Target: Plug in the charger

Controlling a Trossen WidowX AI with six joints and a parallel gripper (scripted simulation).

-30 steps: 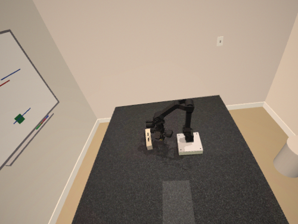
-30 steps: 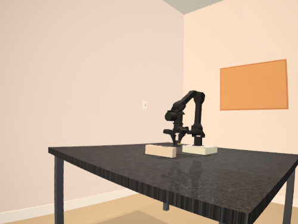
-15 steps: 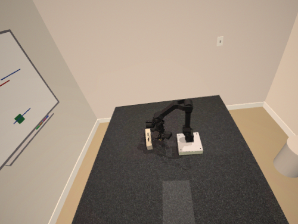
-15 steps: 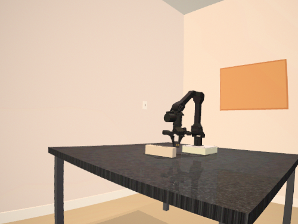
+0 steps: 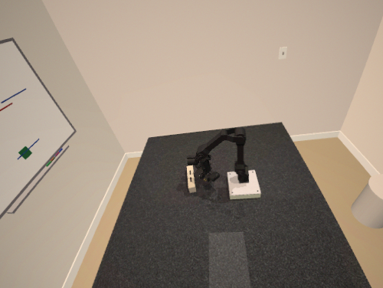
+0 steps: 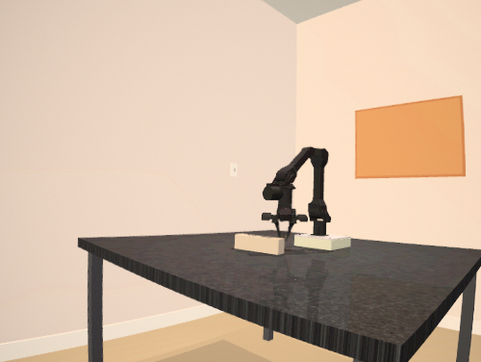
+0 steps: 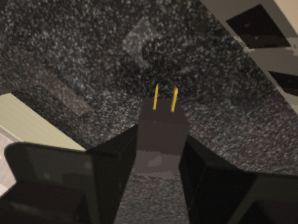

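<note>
Hand (image 5: 207,178) (image 6: 287,237) (image 7: 158,130) clamped on the dark charger (image 7: 162,132) | charger's two brass prongs (image 7: 165,98) bare, outside the outlets | pale power strip (image 5: 191,184) (image 6: 259,244) (image 7: 250,45) near the hand, on the dark tabletop (image 5: 172,237) (image 6: 231,274) (image 7: 90,35) | white base block (image 5: 243,191) (image 6: 323,242) (image 7: 37,122) on the strip's other side from the wall whiteboard (image 5: 31,115)

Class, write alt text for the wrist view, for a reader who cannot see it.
A robot gripper holds a dark charger between its two black fingers, its two gold prongs pointing toward the top of the picture. Part of a pale power strip with dark openings fills the upper right corner, and a pale block edge shows at left, over a speckled dark table top.
</note>
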